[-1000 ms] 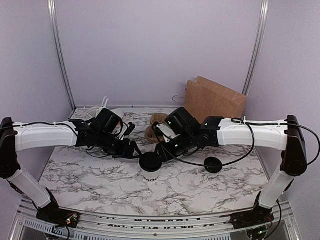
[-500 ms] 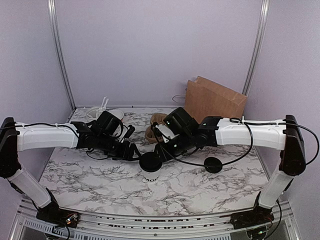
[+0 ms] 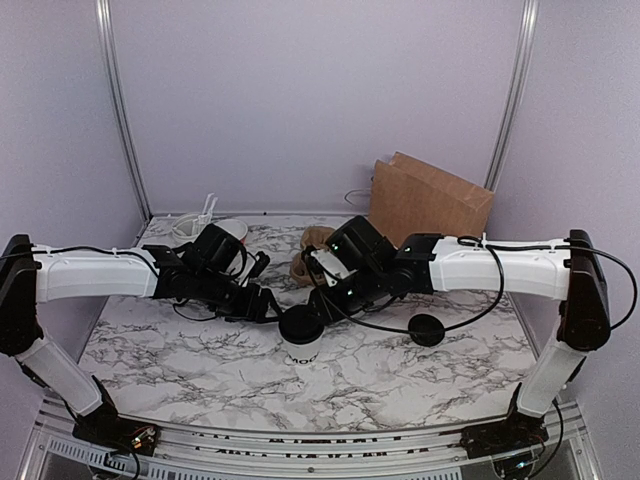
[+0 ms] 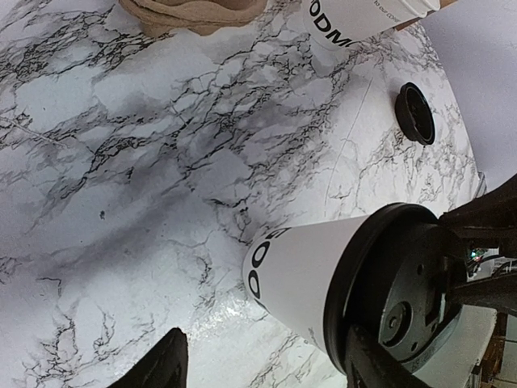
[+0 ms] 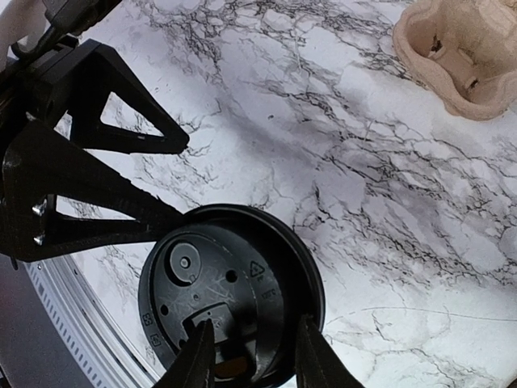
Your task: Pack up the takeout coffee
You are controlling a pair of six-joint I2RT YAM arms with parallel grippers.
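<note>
High rear view, wrist views share coffee (image 5: pixel 234 275)

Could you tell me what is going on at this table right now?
Both arms meet at the takeout coffee standing mid-table. The left gripper has its jaws open beside the cup. The right gripper hangs over the black lid, jaws part open; contact is unclear. The brown paper bag stands at the back, so the cup is not yet packed.
</note>
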